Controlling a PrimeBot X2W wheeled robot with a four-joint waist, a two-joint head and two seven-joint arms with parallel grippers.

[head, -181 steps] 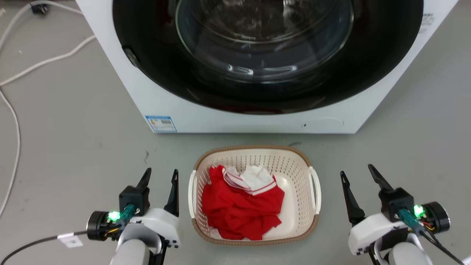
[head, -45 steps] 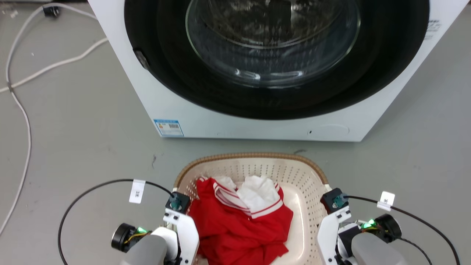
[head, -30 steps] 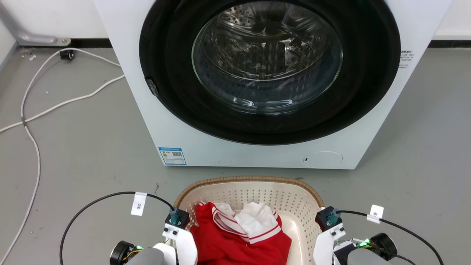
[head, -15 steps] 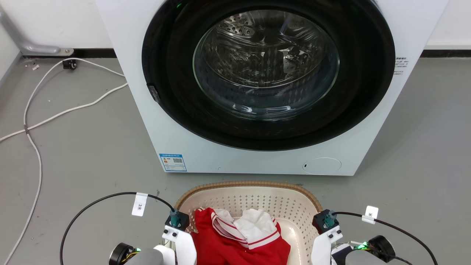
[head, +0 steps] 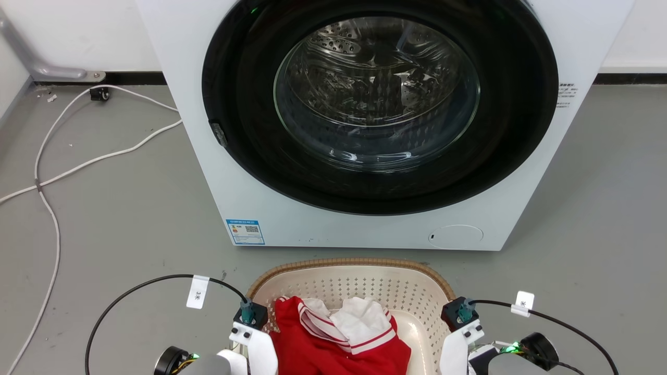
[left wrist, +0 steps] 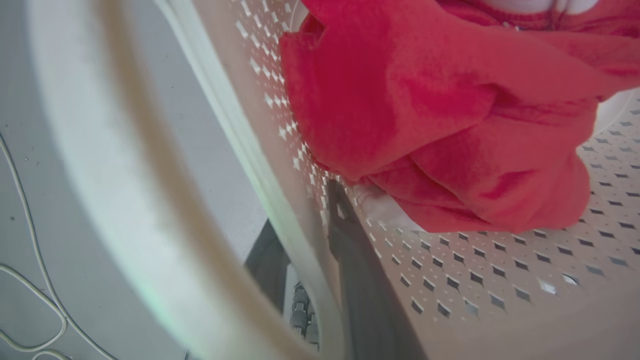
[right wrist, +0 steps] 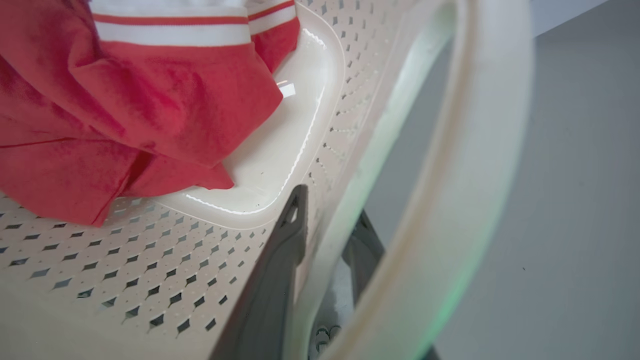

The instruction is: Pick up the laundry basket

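Observation:
The laundry basket [head: 354, 264], cream perforated plastic with a brown woven rim, sits at the bottom centre of the head view between my two wrists. It holds a red garment with white trim [head: 338, 338]. My left gripper [left wrist: 302, 210] is shut on the basket's left wall [left wrist: 475, 270], one dark finger inside and one outside under the white handle [left wrist: 100, 175]. On the opposite side, the right gripper [right wrist: 330, 205] clamps the right wall [right wrist: 125, 280] the same way, beside its handle [right wrist: 470, 175].
A white front-loading washing machine [head: 521, 208] with a shut round glass door stands just beyond the basket. White cables [head: 52, 172] trail over the grey floor at the left. My own black wrist cables [head: 135, 286] loop beside the basket.
Six seconds ago both grippers stood open on either side of the basket; now each grips a side wall. The camera has tilted up, and the basket looks larger and nearer.

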